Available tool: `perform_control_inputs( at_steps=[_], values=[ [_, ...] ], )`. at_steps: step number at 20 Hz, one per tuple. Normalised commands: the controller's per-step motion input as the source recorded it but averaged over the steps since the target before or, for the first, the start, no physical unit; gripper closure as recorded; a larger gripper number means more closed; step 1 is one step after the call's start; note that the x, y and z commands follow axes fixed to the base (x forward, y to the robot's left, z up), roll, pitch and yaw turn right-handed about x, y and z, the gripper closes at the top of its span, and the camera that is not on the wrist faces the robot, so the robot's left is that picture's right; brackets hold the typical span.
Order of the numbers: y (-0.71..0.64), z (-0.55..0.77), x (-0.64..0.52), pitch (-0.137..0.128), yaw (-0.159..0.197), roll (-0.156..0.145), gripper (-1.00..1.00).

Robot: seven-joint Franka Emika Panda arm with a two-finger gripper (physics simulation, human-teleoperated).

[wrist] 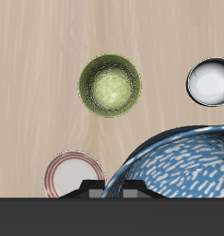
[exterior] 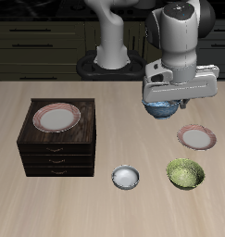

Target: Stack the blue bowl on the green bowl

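The blue bowl (exterior: 162, 111), speckled blue and white, hangs just under my gripper (exterior: 168, 102), which is shut on its rim. In the wrist view the blue bowl (wrist: 178, 166) looms large and close beside the fingers (wrist: 88, 190), tilted, with part of it cut off by the frame. The green bowl (exterior: 185, 173) rests upright on the table nearer the front edge, apart from the held bowl. Seen from the wrist, the green bowl (wrist: 111, 86) is empty and fully in sight.
A pink-rimmed plate (exterior: 196, 138) lies on the table between the held bowl and the green bowl. A small white-grey bowl (exterior: 126, 178) sits beside the green bowl. A dark wooden drawer cabinet (exterior: 55, 148) carries a second plate (exterior: 56, 118).
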Motion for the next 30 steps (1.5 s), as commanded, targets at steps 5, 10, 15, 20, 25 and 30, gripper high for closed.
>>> perform_control_inputs(
  at_steps=[5, 10, 15, 20, 25, 30],
  values=[
    [0.24, 0.12, 0.28, -0.009, 0.019, -0.010, 1.00],
    [0.13, 0.14, 0.43, -0.008, 0.002, -0.038, 1.00],
    [0.00, 0.05, 0.33, 0.020, -0.025, -0.021, 1.00],
    [0.00, 0.07, 0.28, -0.011, -0.011, -0.022, 1.00],
    [0.10, -0.04, 0.06, 0.012, -0.018, -0.001, 1.00],
    [0.07, -0.17, 0.05, 0.019, -0.004, 0.001, 1.00]
  ],
)
